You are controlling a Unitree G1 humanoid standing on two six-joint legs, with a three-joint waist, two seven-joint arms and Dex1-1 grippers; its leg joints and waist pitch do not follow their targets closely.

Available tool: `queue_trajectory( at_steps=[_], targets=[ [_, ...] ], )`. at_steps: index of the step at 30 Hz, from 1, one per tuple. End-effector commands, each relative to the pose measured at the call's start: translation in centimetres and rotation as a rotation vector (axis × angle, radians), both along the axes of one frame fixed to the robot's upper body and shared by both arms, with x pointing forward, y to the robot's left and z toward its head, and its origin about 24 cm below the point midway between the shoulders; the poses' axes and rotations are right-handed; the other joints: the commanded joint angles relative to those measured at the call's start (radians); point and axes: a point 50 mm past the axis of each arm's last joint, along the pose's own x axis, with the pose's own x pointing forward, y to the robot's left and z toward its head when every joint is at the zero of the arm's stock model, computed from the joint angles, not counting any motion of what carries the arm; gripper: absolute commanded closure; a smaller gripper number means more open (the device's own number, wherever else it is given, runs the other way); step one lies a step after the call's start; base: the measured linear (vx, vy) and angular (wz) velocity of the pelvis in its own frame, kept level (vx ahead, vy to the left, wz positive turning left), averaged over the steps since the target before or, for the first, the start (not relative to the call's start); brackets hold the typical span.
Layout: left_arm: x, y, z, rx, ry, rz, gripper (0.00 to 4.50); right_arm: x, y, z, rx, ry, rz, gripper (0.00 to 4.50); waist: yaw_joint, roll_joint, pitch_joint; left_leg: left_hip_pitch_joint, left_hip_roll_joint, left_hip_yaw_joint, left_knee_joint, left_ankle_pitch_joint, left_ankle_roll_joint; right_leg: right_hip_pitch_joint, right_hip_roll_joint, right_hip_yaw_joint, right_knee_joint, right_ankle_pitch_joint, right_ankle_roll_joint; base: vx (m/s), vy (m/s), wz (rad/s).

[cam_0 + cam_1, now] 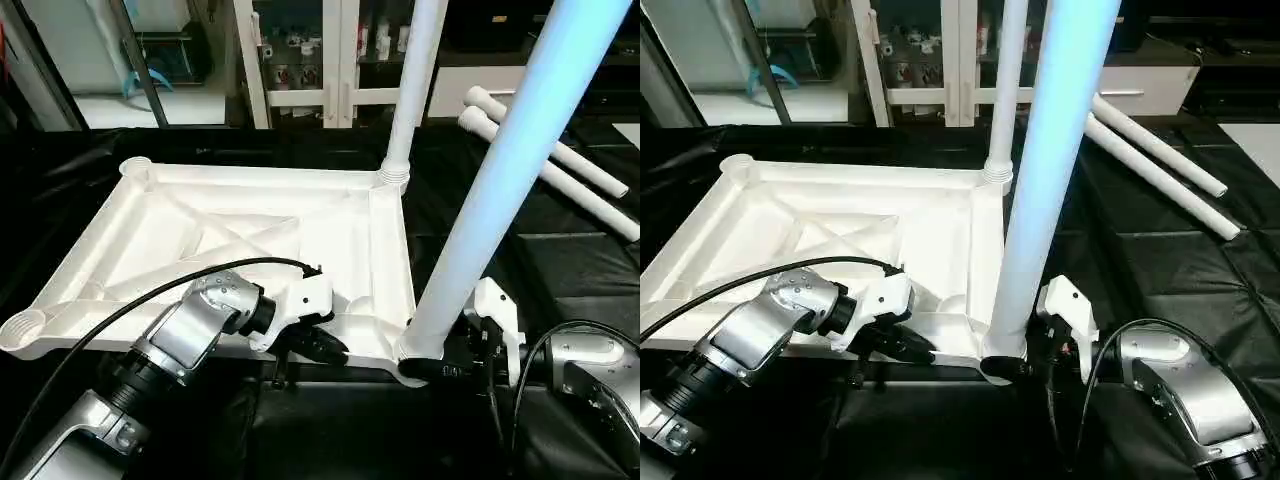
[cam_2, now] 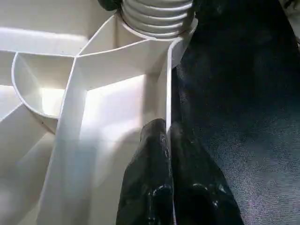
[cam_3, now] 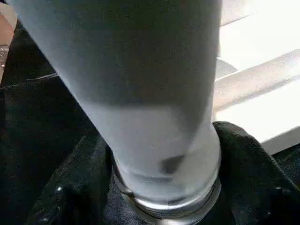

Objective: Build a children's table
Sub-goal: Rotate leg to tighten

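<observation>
Tabletop of white ribbed plastic, light and stiff, lies underside-up on the black-covered table, best gripped at its thin near rim where the left gripper pinches shut, while the right gripper brackets the smooth, slippery white tube leg low at the near-right socket.
</observation>
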Motion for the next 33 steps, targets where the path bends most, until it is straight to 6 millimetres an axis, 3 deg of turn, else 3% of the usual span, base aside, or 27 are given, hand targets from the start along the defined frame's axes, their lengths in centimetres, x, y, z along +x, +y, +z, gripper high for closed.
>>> queue_trajectory(
  at_steps=[1,5,8,10,13,15,16,19,20,22,25,28,30,31,33],
  targets=[
    [0.2,0.1,0.2,0.010,0.001,0.001,4.50,0.3,0.4,0.6,0.012,-0.021,0.013,1.67,0.000,-0.018,-0.064,0.001,0.061,-0.029,-0.084,-0.123,0.084,0.053,-0.051,0.053,-0.066,-0.218,-0.226,0.000,0.000,0.00],
    [0.0,0.1,0.1,0.009,0.014,-0.002,4.50,0.3,0.5,0.5,0.016,-0.015,0.010,1.74,0.000,-0.017,-0.064,0.001,0.061,-0.029,-0.083,-0.124,0.081,0.053,-0.052,0.053,-0.066,-0.230,-0.223,0.000,0.000,0.00],
    [0.3,0.0,-0.1,0.003,0.002,0.032,4.50,1.3,0.6,-0.4,-0.004,-0.057,-0.103,1.75,-0.002,-0.017,-0.063,-0.001,0.060,-0.029,-0.084,-0.125,0.080,0.052,-0.051,0.052,-0.068,-0.237,-0.221,0.000,0.000,0.00],
    [0.9,-0.5,-0.4,-0.011,-0.020,0.112,4.50,3.1,0.8,-1.8,-0.029,-0.099,-0.299,1.75,-0.015,-0.016,-0.057,-0.006,0.054,-0.032,-0.089,-0.183,0.044,0.051,-0.051,0.046,-0.078,-0.339,-0.196,0.000,0.000,0.00],
    [1.8,-1.3,-0.8,-0.023,-0.041,0.215,4.50,4.6,1.4,-2.8,-0.011,-0.099,-0.463,1.76,-0.038,-0.011,-0.058,0.000,0.052,-0.038,-0.091,-0.248,0.005,0.048,-0.050,0.041,-0.089,-0.421,-0.164,0.000,0.000,0.00],
    [2.3,-1.9,-1.0,-0.026,-0.057,0.284,4.50,5.5,2.2,-3.5,-0.003,-0.090,-0.557,1.77,-0.045,-0.012,-0.061,0.005,0.052,-0.037,-0.090,-0.254,0.000,0.045,-0.049,0.043,-0.090,-0.398,-0.169,0.000,0.000,0.00],
    [2.7,-2.4,-1.1,-0.027,-0.070,0.335,4.50,6.1,2.7,-4.0,-0.013,-0.095,-0.612,1.77,-0.055,-0.008,-0.057,0.003,0.050,-0.036,-0.091,-0.267,-0.003,0.041,-0.046,0.041,-0.090,-0.389,-0.179,0.000,0.000,0.00],
    [3.7,-3.5,-1.3,-0.026,-0.083,0.464,4.50,7.4,4.0,-4.9,-0.056,-0.101,-0.722,1.78,-0.057,-0.012,-0.057,0.011,0.046,-0.036,-0.090,-0.306,-0.001,0.042,-0.047,0.038,-0.104,-0.456,-0.154,0.000,0.000,0.00],
    [4.1,-4.1,-1.5,-0.019,-0.091,0.537,4.50,8.0,4.7,-5.4,-0.088,-0.105,-0.781,1.78,-0.062,-0.009,-0.056,0.015,0.044,-0.032,-0.085,-0.316,0.000,0.030,-0.047,0.038,-0.104,-0.471,-0.159,0.000,0.000,0.00],
    [4.7,-5.0,-1.6,-0.001,-0.112,0.632,4.50,8.9,5.7,-6.0,-0.121,-0.104,-0.865,1.78,-0.065,-0.013,-0.054,0.016,0.043,-0.037,-0.087,-0.337,-0.002,0.035,-0.045,0.028,-0.112,-0.523,-0.135,0.000,0.000,0.00],
    [5.3,-6.0,-1.9,0.024,-0.182,0.715,4.50,10.0,7.1,-6.2,-0.143,-0.098,-0.964,1.78,-0.072,-0.008,-0.054,0.017,0.042,-0.043,-0.088,-0.367,-0.001,0.034,-0.047,0.019,-0.122,-0.569,-0.105,0.000,0.000,0.00],
    [5.4,-6.3,-2.0,0.025,-0.185,0.732,4.50,10.6,7.8,-5.9,-0.127,-0.103,-0.997,1.78,-0.078,-0.008,-0.051,0.028,0.044,-0.045,-0.093,-0.425,0.005,0.028,-0.043,0.009,-0.134,-0.565,-0.091,0.000,0.000,0.00],
    [5.4,-6.2,-2.0,0.027,-0.188,0.733,4.50,10.9,8.2,-5.4,-0.099,-0.115,-0.991,1.78,-0.092,-0.005,-0.052,0.021,0.046,-0.053,-0.101,-0.466,-0.001,0.036,-0.045,0.006,-0.130,-0.541,-0.091,0.000,0.000,0.00],
    [5.4,-6.1,-2.0,0.027,-0.188,0.733,4.50,11.0,8.4,-5.2,-0.086,-0.117,-0.985,1.78,-0.095,-0.015,-0.054,0.018,0.049,-0.053,-0.103,-0.467,0.000,0.038,-0.047,0.007,-0.130,-0.521,-0.096,0.000,0.000,0.00],
    [5.5,-5.9,-2.1,0.032,-0.187,0.734,4.50,11.4,8.6,-4.7,-0.048,-0.148,-0.980,1.78,-0.096,-0.009,-0.054,0.015,0.049,-0.054,-0.105,-0.468,0.001,0.037,-0.051,0.010,-0.127,-0.507,-0.107,0.000,0.000,0.00]
  ],
)
